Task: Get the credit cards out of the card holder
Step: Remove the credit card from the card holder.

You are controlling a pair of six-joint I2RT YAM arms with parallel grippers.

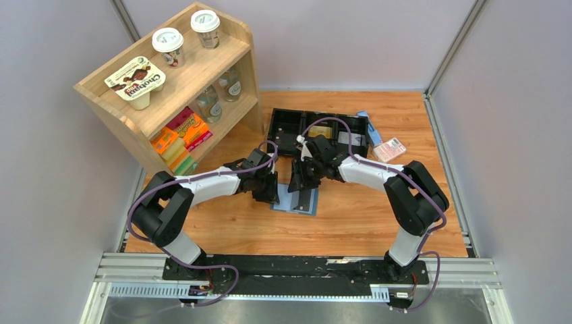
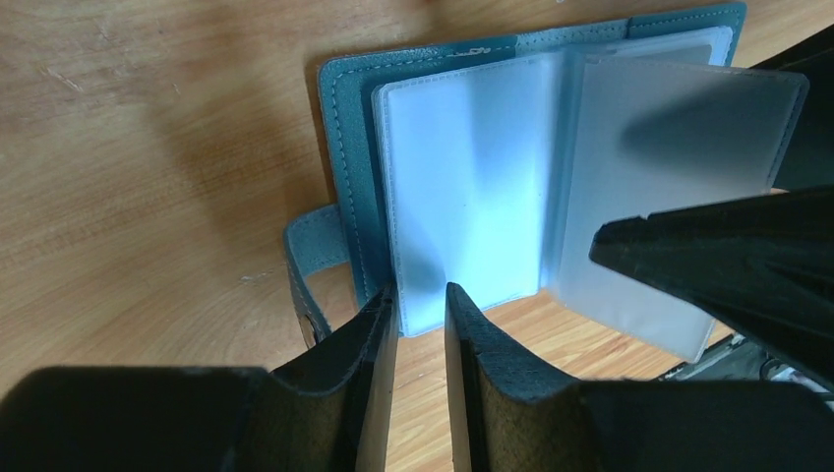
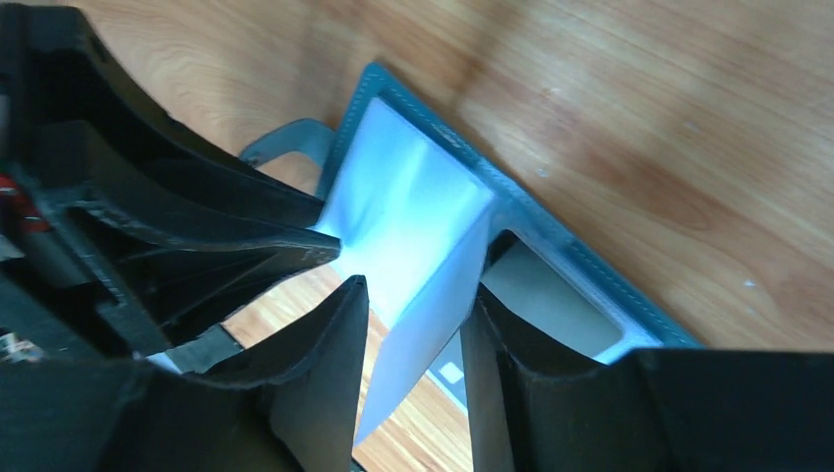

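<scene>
The teal card holder (image 1: 287, 204) lies open on the wood floor between both grippers. In the left wrist view (image 2: 349, 147) its frosted plastic sleeves (image 2: 462, 187) are fanned out. My left gripper (image 2: 420, 305) is narrowly open at the holder's near edge, with nothing between the fingers. My right gripper (image 3: 413, 315) is open astride one upright sleeve page (image 3: 433, 295), which leans on the right finger (image 3: 502, 354). A greyish card (image 3: 551, 300) sits in a pocket. A dark card with a small chip (image 3: 447, 372) shows under the page. In the top view the grippers (image 1: 268, 190) (image 1: 301, 182) nearly touch.
A long black three-compartment tray (image 1: 287, 121) lies just behind the holder, with a gold card (image 1: 322, 131) inside. A pink-white packet (image 1: 389, 148) lies to its right. A wooden shelf (image 1: 168, 88) with cups and boxes stands at the back left. Grey walls enclose the floor.
</scene>
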